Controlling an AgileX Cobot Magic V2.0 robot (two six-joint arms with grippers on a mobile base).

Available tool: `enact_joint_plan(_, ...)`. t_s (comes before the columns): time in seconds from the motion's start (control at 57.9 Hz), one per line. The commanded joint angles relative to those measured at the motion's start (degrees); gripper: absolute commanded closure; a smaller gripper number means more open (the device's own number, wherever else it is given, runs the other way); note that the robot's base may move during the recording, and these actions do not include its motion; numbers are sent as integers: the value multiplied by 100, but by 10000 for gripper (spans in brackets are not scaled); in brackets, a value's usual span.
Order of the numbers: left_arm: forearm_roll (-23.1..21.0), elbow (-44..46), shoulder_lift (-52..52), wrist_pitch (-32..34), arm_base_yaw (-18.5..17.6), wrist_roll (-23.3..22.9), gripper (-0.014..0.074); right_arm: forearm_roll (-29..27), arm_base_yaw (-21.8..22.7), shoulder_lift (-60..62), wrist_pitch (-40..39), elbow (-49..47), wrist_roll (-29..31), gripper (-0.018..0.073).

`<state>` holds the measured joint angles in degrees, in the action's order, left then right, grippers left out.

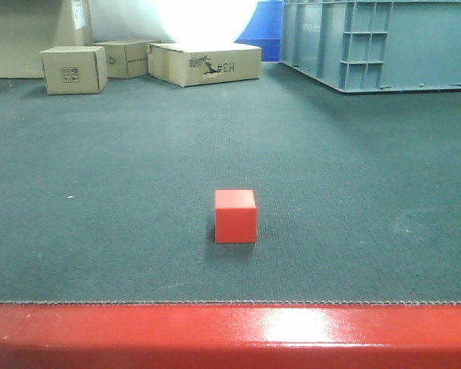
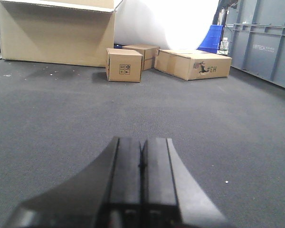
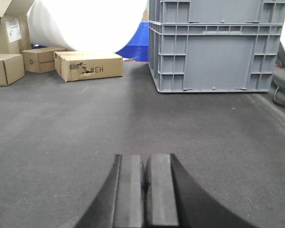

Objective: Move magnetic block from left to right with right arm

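The magnetic block (image 1: 235,216), a small plain red cube, sits on the dark grey carpet (image 1: 138,154) near the middle of the front view, a little behind the red front edge (image 1: 230,334). Neither arm shows in the front view. In the left wrist view my left gripper (image 2: 142,142) is held well up over bare carpet, its jaws pressed together with nothing between them. My right gripper (image 3: 144,159) is likewise shut and empty over bare carpet in the right wrist view. The block does not show in either wrist view.
Three brown cardboard boxes (image 1: 74,69) (image 1: 127,58) (image 1: 205,62) lie at the far left back. A big grey plastic crate (image 1: 384,42) stands at the far right back, with a blue bin (image 1: 261,31) beside it. A large cardboard box (image 2: 57,33) stands far left.
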<state>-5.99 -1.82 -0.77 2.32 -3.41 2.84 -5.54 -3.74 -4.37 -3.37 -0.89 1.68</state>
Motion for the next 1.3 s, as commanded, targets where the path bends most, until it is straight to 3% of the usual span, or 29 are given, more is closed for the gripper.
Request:
enact_joint_plan(0.0,-27,-54,-35,519,-36,14,722,-10,42,115,-809,89,61,503)
enact_joint_plan(0.294,-27,-54,-35,519,-36,14,722,-10,42,631,-398,262,61,503)
enact_joint_plan(1.278,-27,-54,-35,519,-36,14,722,-10,42,620,-342,262,61,503)
